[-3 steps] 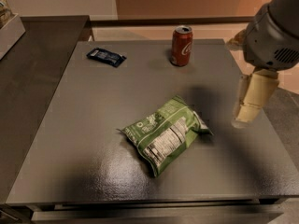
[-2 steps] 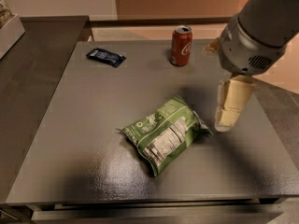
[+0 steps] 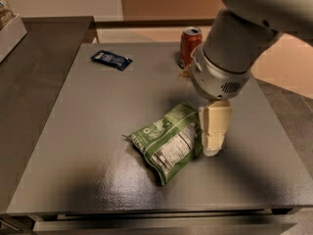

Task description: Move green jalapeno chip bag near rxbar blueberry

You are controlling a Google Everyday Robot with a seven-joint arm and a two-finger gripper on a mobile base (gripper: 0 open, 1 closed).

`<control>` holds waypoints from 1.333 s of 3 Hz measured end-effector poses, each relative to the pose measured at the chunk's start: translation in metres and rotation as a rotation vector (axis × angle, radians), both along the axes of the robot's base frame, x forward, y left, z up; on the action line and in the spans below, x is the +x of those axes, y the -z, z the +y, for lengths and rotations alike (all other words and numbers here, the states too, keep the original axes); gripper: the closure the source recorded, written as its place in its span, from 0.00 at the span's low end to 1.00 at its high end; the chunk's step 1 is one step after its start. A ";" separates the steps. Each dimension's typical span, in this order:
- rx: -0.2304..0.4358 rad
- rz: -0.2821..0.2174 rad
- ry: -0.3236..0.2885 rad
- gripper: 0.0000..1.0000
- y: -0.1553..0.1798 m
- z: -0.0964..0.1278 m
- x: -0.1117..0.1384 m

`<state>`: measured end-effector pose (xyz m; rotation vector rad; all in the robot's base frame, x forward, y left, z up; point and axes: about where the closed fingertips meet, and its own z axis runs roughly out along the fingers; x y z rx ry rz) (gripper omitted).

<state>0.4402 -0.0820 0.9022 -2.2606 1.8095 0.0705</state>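
The green jalapeno chip bag (image 3: 167, 141) lies crinkled near the middle of the dark grey table (image 3: 98, 131), its white nutrition panel facing up. The rxbar blueberry (image 3: 111, 59), a small dark blue wrapper, lies flat at the table's far left. My gripper (image 3: 213, 141) hangs from the large grey arm, pointing down right beside the bag's right edge, its cream fingertips low over the table. The bag is not held.
A red soda can (image 3: 190, 46) stands upright at the table's far edge, partly behind my arm. A second dark counter (image 3: 39, 58) adjoins on the left, with a white bin (image 3: 10, 33) at its far left. The floor lies to the right.
My arm has swung left from the table's right side. The gripper now hovers near the bag's right edge. The bag, bar and can have not moved.
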 end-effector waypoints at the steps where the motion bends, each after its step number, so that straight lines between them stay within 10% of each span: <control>1: -0.025 0.028 -0.059 0.00 0.019 0.013 -0.008; 4: -0.067 0.078 -0.105 0.00 0.053 0.020 -0.017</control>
